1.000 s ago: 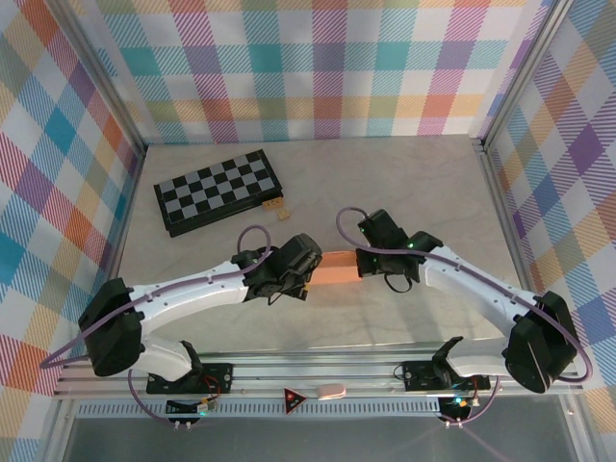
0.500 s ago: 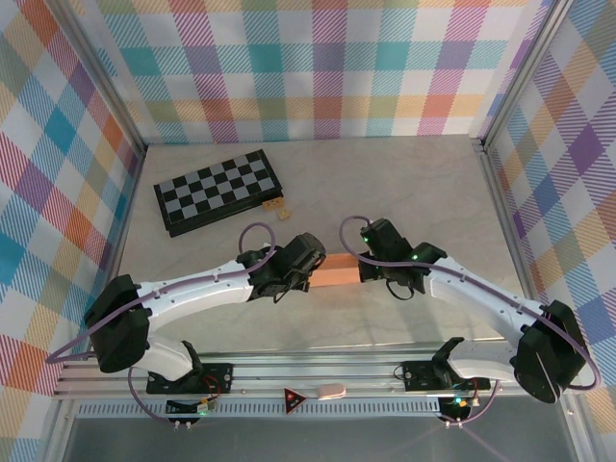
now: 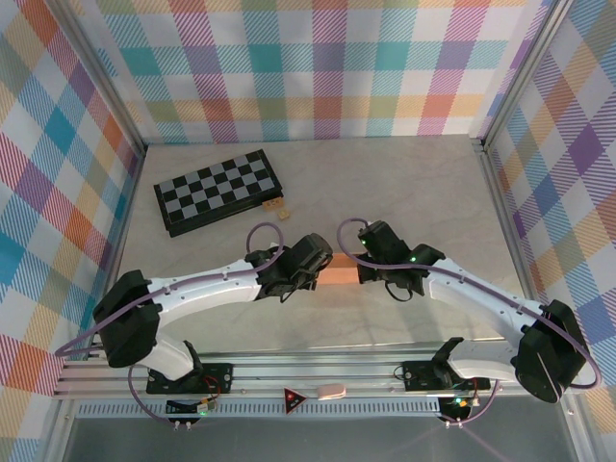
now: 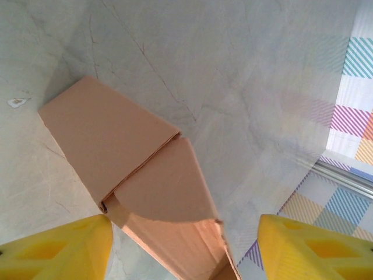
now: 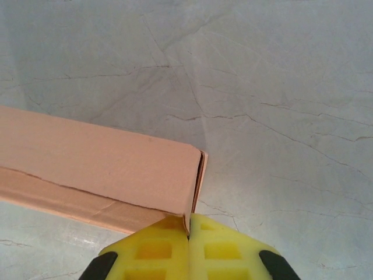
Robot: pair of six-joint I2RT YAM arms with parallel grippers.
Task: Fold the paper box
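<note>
Right tool (image 5: 189, 230) has its yellow fingers pressed together on a thin card edge at one end of the paper box (image 5: 99, 169); seen from above, it meets the box's right end. Left tool (image 4: 183, 224) stands wide open, a yellow finger (image 4: 58, 251) on either side of the box's other end; whether either touches the card cannot be told. At that end a flap with a rounded edge lies partly folded over the opening. The box is a long, narrow salmon-orange sleeve lying on the pale marbled bench (image 3: 414, 192), near its middle and directly between the two tools; its faces are plain card. Well apart, toward the far left, lies a black-and-grey checkered board (image 3: 219, 191); a tiny tan block (image 3: 280, 208) sits just beside its near right corner; plaid walls (image 3: 318, 67) in many colours enclose the bench.
</note>
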